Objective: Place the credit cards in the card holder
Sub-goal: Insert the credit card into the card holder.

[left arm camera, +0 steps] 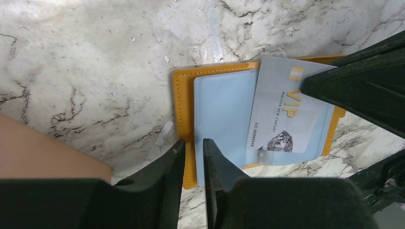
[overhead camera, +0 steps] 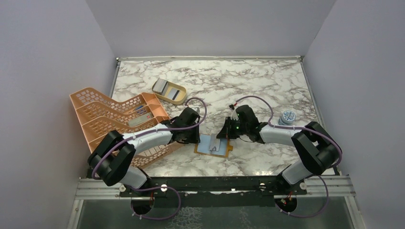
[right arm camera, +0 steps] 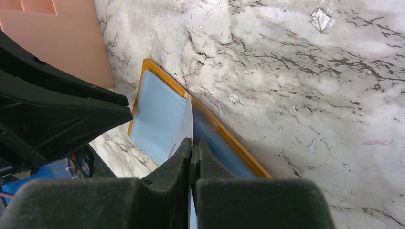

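Note:
The card holder [overhead camera: 206, 144] lies open on the marble, mustard rim up and pale blue inside [left arm camera: 219, 109]. A silvery VIP credit card [left arm camera: 282, 112] stands tilted with its lower end in the holder's right pocket. My right gripper [right arm camera: 192, 141] is shut on this card's upper edge [right arm camera: 187, 125], seen edge-on. It shows from above at the holder's right side [overhead camera: 225, 136]. My left gripper [left arm camera: 193, 143] hovers over the holder's left rim, jaws a narrow gap apart with the orange edge visible between them. More credit cards [overhead camera: 165, 87] lie in the tan dish.
A big peach lattice rack [overhead camera: 114, 119] stands at the left, close behind my left arm. The tan oval dish [overhead camera: 177, 97] sits behind the holder. A small round blue-grey object [overhead camera: 287, 117] rests at the right beside my right arm.

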